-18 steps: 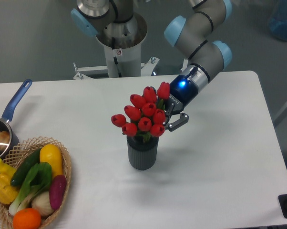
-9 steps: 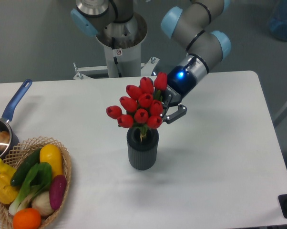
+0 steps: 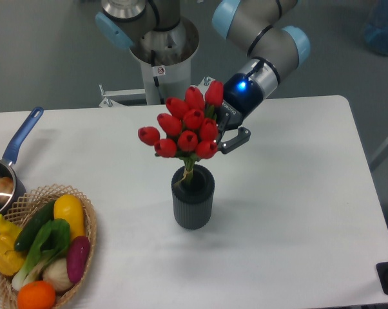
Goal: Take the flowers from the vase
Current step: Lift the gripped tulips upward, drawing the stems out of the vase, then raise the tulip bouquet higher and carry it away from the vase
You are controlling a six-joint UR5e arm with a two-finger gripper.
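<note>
The flowers [image 3: 184, 127] are a bunch of red tulip heads with pale stems, held above the vase. The stem ends still reach into the round mouth of the dark grey ribbed vase [image 3: 193, 197], which stands upright at the table's middle. My gripper [image 3: 221, 134] comes in from the right behind the bunch and is shut on the flowers. One dark finger [image 3: 236, 139] shows to the right of the heads; the other is hidden by them.
A wicker basket [image 3: 28, 199] with several colourful vegetables sits at the front left. A blue-handled metal saucepan [image 3: 13, 151] stands at the left edge. The robot base [image 3: 162, 51] rises behind the table. The table's right edge [image 3: 368, 187] is near.
My gripper has risen and shifted slightly left with the flowers; the bunch has lifted from resting on the vase mouth a little, its stem ends still in it. The vase has stayed in place.
</note>
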